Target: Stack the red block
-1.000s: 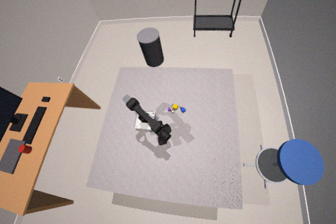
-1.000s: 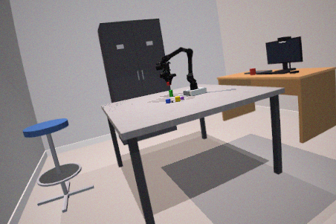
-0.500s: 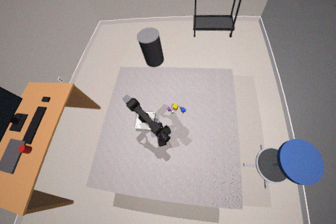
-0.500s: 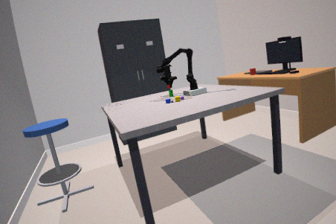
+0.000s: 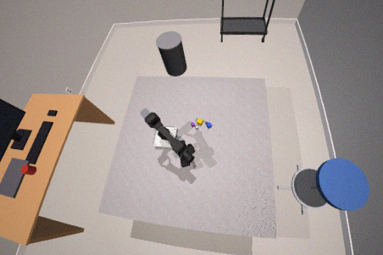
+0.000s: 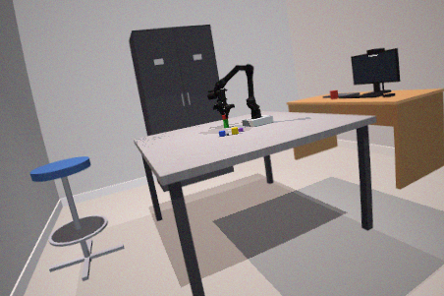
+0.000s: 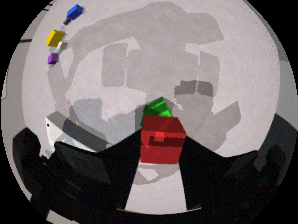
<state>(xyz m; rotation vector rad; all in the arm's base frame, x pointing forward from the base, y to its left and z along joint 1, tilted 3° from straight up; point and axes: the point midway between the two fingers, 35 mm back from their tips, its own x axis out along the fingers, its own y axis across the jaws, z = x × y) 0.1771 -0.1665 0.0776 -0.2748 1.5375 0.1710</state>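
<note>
Tool [image 7: 161, 163] pinches the red block [image 7: 161, 139] between its fingers, held off the bench [image 6: 275, 141]. In the wrist view the block covers most of the green tower [image 7: 158, 106]; only a green corner shows past the block's far edge. In the exterior view the block [image 6: 224, 117] sits right above the tower [image 6: 226, 123]; contact vs. a small gap can't be told at that size.

Around it: yellow block [image 7: 55, 38], blue block [image 7: 73, 11] and purple block [image 7: 52, 59] form a cluster on the bench, well apart from the tower, off to one side in the wrist view. Top view shows the same cluster [image 5: 199, 121] beside the arm [image 5: 169, 138], not under it. Nothing stands between tool and tower. Arm's white base plate [image 6: 257, 121] is near the tower on the bench.

Off the bench: dark cabinet [image 6: 174, 77] behind, blue stool [image 6: 60, 168], wooden desk [image 6: 393, 109] with monitor [image 6: 375, 67] and a red cup [image 6: 334, 93], a cart [image 5: 250, 5] and a dark cylinder [image 5: 171, 52] on the floor.

Hidden or unclear: from the top, the arm covers tool, red block and tower entirely. Wrist view is fisheye, with its lower part filled by dark tool body, so fingertips are hard to separate from shadow. Tower height and block count can't be made out.
</note>
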